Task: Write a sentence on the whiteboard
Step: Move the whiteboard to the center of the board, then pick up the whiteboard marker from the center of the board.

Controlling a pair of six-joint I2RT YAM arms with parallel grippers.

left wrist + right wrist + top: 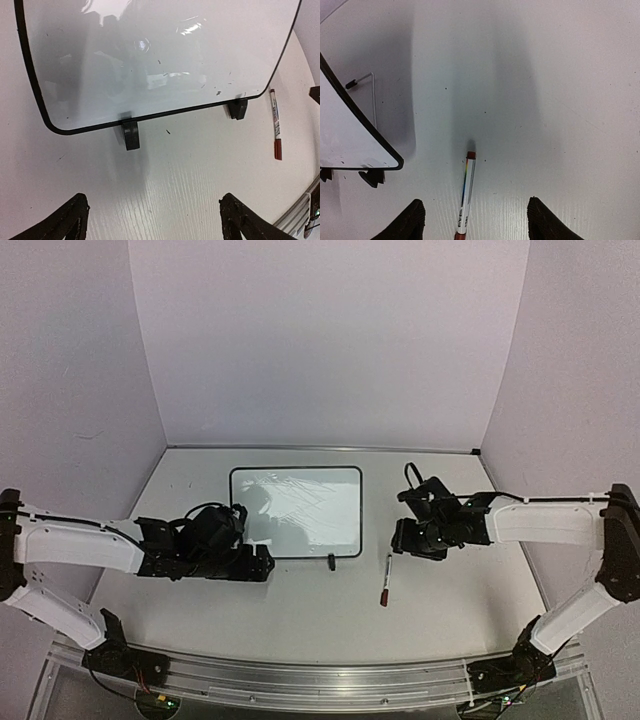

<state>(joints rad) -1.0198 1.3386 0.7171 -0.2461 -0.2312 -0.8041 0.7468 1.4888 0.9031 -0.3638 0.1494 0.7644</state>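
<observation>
**Whiteboard on the table, both grippers released**

The whiteboard [295,512] lies on the table [300,615] between the two arms. Its surface shows glare and a few small dark specks. Its two black feet [131,135] point to the near side. A red-capped marker [385,580] lies on the table beside its right corner. The left gripper [262,562] is spread wide and holds nothing. The right gripper [476,207] hangs over the marker with its fingers apart and does not touch it.

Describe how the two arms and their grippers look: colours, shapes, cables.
The left arm and right arm have white shell links with black joints and black bases bolted to a silver rail. A thin black cable runs along each forearm. The left gripper and right gripper are black, with dark, rounded fingers.
</observation>
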